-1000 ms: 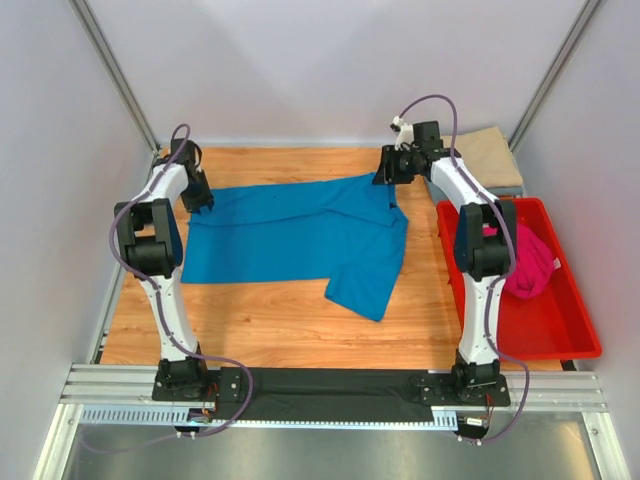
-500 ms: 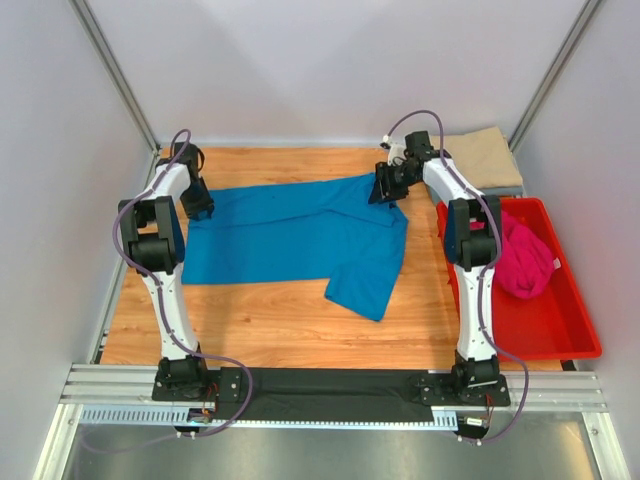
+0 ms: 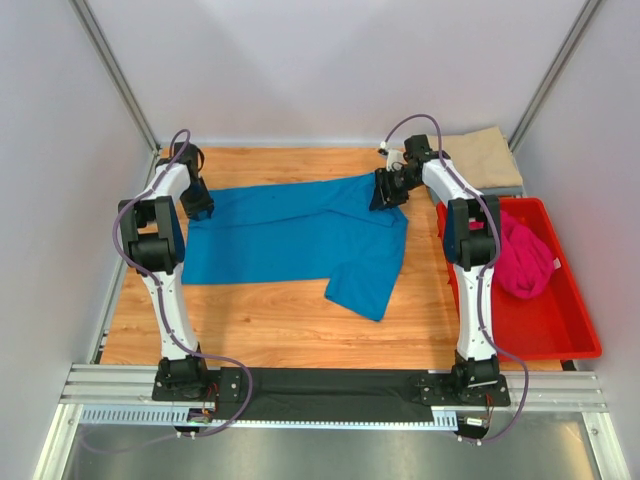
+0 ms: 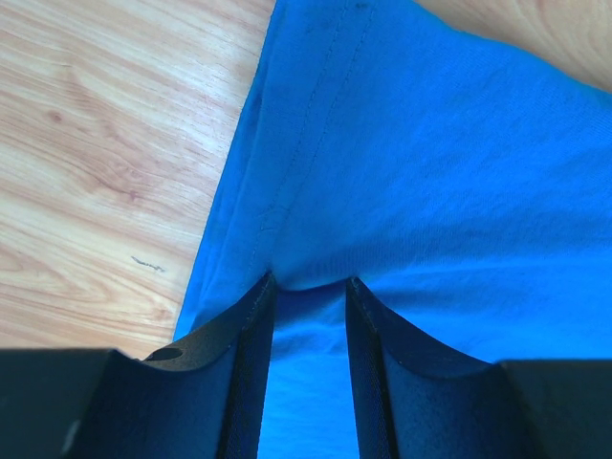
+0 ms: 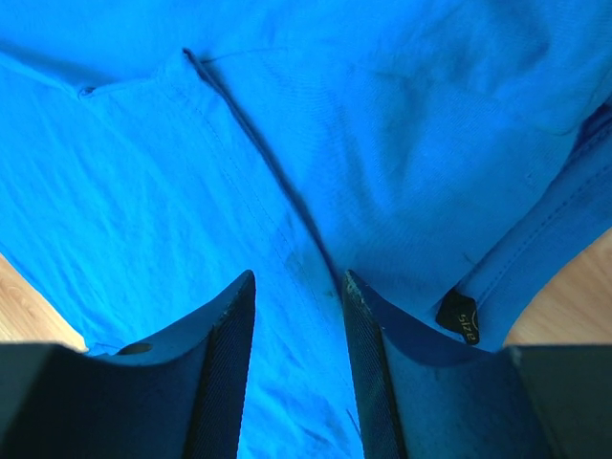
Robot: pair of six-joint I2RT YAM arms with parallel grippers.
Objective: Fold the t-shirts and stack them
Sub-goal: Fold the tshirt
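The bright blue t-shirt lies spread on the wooden table, one sleeve folded toward the front. My left gripper is open at its left hem. The fingertips press into the cloth, and a small ridge of it rises between them. My right gripper is open over the far right part by the collar. A seam runs between its fingers and the black size label sits just to the right. The magenta t-shirt is bunched in the red bin. The tan t-shirt lies folded at the back right.
The red bin stands along the right edge of the table, close beside the right arm. A grey edge shows under the tan shirt. Bare wood lies in front of the blue shirt. White walls close in the left, back and right.
The right gripper moved down and slightly toward the front over the blue shirt near the collar. The left arm barely shifted at the hem.
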